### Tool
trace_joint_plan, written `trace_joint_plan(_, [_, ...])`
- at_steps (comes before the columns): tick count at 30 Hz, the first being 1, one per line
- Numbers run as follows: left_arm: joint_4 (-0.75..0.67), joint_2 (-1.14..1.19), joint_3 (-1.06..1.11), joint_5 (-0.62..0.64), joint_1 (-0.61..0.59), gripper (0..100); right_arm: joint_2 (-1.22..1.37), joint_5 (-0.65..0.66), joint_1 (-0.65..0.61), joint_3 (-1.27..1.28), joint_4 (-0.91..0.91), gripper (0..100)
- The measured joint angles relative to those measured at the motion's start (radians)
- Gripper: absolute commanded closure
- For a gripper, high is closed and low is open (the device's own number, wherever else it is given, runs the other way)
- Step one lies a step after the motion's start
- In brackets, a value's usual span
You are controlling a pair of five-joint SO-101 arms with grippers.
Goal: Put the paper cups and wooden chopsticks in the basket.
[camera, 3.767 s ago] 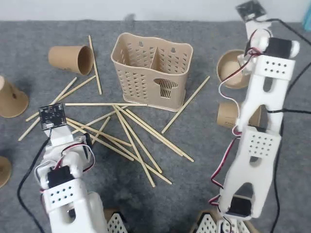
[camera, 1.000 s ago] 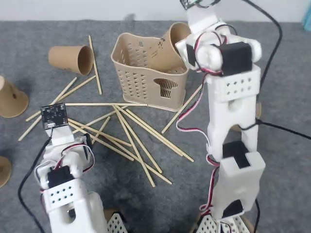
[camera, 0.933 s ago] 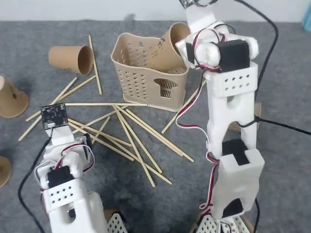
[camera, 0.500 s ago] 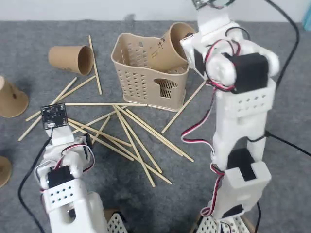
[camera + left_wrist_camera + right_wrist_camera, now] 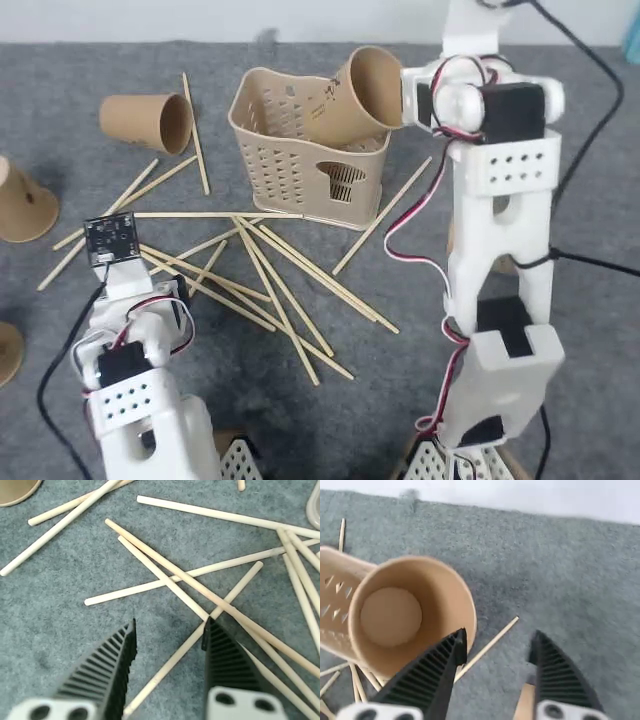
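The tilted paper cup [image 5: 355, 95] could be knocked out of the basket [image 5: 290, 160] by the open right tool [image 5: 500, 633] beside it.

Light: bright, even, diffuse;
Shadows: soft; thin under chopsticks [image 5: 225, 515]; darker patch on carpet [image 5: 560, 570] beside paper cup [image 5: 410, 615]
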Motion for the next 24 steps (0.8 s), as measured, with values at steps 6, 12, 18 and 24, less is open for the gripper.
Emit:
trace_joint_plan(6, [0.000, 0.000, 0.000, 0.000, 0.000, 79, 0.077, -0.043, -0.018, 0.000, -0.029, 75.3])
trace_joint_plan(12, [0.000, 0.000, 0.000, 0.000, 0.000, 79, 0.112, -0.061, -0.058, 0.002, -0.069, 80.4])
trace_joint_plan(18, [0.000, 0.000, 0.000, 0.000, 0.000, 79, 0.152, -0.140, -0.055, 0.009, -0.083, 95.7])
trace_joint_plan(24, [0.000, 0.000, 0.000, 0.000, 0.000, 79, 0.164, -0.147, -0.054, 0.009, -0.083, 96.5])
